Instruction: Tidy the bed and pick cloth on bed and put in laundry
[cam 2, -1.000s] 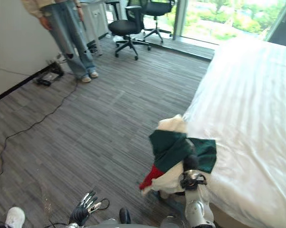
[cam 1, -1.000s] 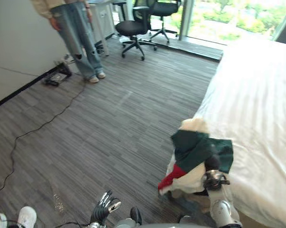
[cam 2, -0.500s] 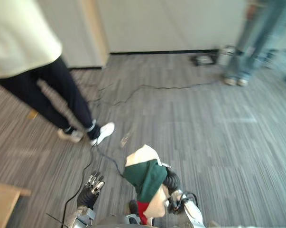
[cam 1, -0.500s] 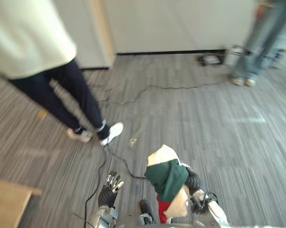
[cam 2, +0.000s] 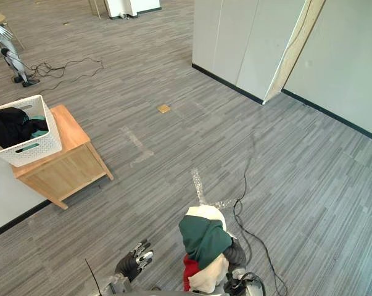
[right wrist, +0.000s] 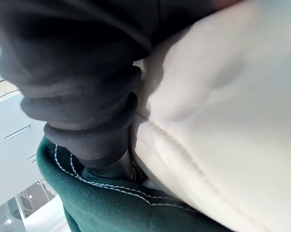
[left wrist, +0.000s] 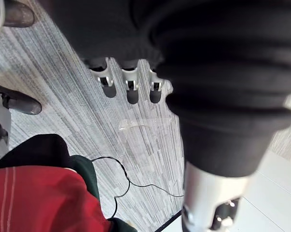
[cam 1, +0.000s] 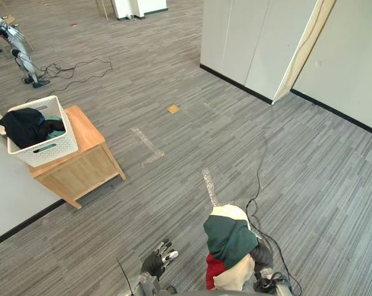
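step in hand (judged): carry to the laundry, nothing dropped yet

- cloth bundle (cam 1: 229, 238): green over cream, red tail hanging lowest; sits at 6 o'clock in the head views, draped over the right hand (cam 1: 262, 257) and off the floor
- right hand: buried in the fabric, dark wrist cover showing at 4 o'clock of the bundle; wrist view gives cream and green cloth pressed against the cover; cannot tell how it grips
- left hand (cam 1: 157, 262): low at 7 o'clock, fingers (left wrist: 131, 90) straight and slightly spread over bare floor, holding nothing
- laundry basket (cam 1: 50, 145): white, on a wooden side table (cam 1: 88, 165) at 10 o'clock, well apart from the robot; dark clothes (cam 1: 24, 124) already inside

to do it well (judgement):
- head toward 10 o'clock, arm raised enough that the red tail clears the basket rim
- bring the free left hand under the loose end if it sags
- let go only once the bundle is over the basket opening, not the bare tabletop beside it
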Controlling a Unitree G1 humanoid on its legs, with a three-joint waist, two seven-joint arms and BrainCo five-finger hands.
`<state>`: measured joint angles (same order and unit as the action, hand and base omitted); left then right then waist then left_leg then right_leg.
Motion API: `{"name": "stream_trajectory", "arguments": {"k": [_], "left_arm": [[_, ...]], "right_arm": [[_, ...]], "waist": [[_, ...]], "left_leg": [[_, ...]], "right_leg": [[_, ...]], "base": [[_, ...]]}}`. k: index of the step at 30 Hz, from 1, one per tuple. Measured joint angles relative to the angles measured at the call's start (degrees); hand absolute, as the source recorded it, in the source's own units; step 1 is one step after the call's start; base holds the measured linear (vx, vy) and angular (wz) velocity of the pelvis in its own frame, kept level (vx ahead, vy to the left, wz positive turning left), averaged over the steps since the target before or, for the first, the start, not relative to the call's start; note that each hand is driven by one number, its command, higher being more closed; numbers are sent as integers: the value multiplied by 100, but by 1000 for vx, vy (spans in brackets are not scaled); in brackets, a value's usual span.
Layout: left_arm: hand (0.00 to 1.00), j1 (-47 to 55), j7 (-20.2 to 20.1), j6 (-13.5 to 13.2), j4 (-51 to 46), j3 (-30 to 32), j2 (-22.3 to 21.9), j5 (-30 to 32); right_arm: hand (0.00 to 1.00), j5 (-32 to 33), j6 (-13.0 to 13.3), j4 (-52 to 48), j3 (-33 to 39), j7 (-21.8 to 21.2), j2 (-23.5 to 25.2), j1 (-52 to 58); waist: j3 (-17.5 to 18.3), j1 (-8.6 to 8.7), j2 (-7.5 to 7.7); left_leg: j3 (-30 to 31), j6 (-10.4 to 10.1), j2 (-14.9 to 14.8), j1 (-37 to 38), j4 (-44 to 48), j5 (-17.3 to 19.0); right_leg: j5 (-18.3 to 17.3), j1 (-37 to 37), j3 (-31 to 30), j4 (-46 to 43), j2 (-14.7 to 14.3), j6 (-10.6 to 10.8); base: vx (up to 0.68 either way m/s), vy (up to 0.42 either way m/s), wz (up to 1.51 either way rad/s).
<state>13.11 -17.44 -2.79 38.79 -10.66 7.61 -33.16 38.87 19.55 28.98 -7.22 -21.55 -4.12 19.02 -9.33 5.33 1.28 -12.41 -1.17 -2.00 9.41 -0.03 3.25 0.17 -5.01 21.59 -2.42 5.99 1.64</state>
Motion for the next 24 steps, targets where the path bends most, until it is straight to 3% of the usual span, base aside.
{"name": "stream_trajectory", "arguments": {"k": [4, 8, 11, 12, 13, 14, 15, 16, 17, 18, 20, 22, 24], "left_arm": [[0, 19, 6, -1, 0, 6, -1, 2], [0, 169, 196, -31, -9, 172, -21, 7], [0, 380, 452, -38, -14, 281, -17, 33], [0, 492, 558, -101, -46, 417, -89, 56], [0, 680, 667, -245, -63, 548, -202, 62], [0, 794, 696, -287, -131, 622, -226, 62], [0, 983, 761, -366, -277, 705, -231, 51], [0, 998, 784, -467, -352, 894, -225, 4], [0, 1010, 772, -489, -407, 936, -256, -9], [0, 1048, 727, -522, -500, 989, -362, -66], [0, 1062, 529, -535, -616, 1023, -440, -184], [0, 1107, 437, -531, -707, 1022, -450, -225], [0, 1108, 383, -499, -784, 971, -494, -223]], "right_arm": [[100, -12, -1, 1, 4, 5, 0, 36], [100, -451, -103, 121, 84, 202, 9, 99], [100, -844, -260, 111, 185, 413, 20, 275], [100, -979, -314, 58, 236, 444, -30, 351], [100, -1138, -426, -211, 261, 445, -184, 485], [100, -1204, -457, -416, 263, 444, -255, 542], [100, -1314, -470, -736, 309, 423, -306, 675], [100, -1368, -484, -888, 383, 410, -333, 703], [100, -1373, -512, -900, 462, 407, -375, 736], [100, -1415, -562, -890, 510, 402, -520, 656], [100, -1539, -570, -788, 594, 346, -624, 436], [100, -1604, -588, -727, 678, 223, -632, 401], [100, -1628, -587, -728, 703, 53, -589, 450]], "waist": [[0, -2, 0], [-7, -19, -10], [-73, -172, -105], [-109, -168, -243], [-106, -213, -422], [-98, -236, -458], [-137, -290, -424], [-243, -234, -356], [-304, -237, -417], [-320, -352, -522], [-460, -312, -675], [-467, -301, -680], [-472, -276, -654]], "left_leg": [[-1, 0, 0, 7, 0, 0], [-31, -6, -22, 104, 3, 12], [-234, -114, -189, 2, 532, 407], [-318, -232, -359, -132, 991, 766], [-559, -342, -569, -201, 1360, 1038], [-695, -494, -645, -199, 1532, 1168], [-792, -515, -736, -367, 2273, 1275], [-604, -402, -998, -1169, 4131, 1224], [-419, -324, -1056, -1526, 4833, 1025], [-154, -324, -1045, -1993, 5527, 1081], [-74, -318, -835, -2355, 5488, 1101], [-286, -333, -655, -2399, 4636, 1089], [-759, -374, -443, -2298, 3068, 1015]], "right_leg": [[0, -14, -5, 10, -3, 0], [3, -124, -67, 62, -40, 4], [-65, -167, -224, 26, -148, -26], [-229, -132, -295, -124, -264, -56], [-598, 153, -274, -1067, -306, -109], [-855, 295, -261, -1594, -311, -160], [-1366, 375, -288, -2226, -262, -239], [-1986, 381, -189, -2497, -172, -472], [-2047, 400, -265, -2497, -207, -496], [-2107, 368, -419, -2545, -210, -548], [-2100, 133, -510, -2269, -175, -558], [-2046, -147, -510, -1987, -141, -468], [-1999, -657, -295, -1523, -185, -336]], "base": [[0, 0, 1], [-5, -4, -4], [-45, -34, -33], [-33, -85, -60], [-16, -81, -72], [82, -75, -89], [82, -118, -55], [46, -152, -28], [-1, -131, -25], [51, -52, -42], [206, -31, -37], [272, -26, -4], [376, -15, 28]]}}
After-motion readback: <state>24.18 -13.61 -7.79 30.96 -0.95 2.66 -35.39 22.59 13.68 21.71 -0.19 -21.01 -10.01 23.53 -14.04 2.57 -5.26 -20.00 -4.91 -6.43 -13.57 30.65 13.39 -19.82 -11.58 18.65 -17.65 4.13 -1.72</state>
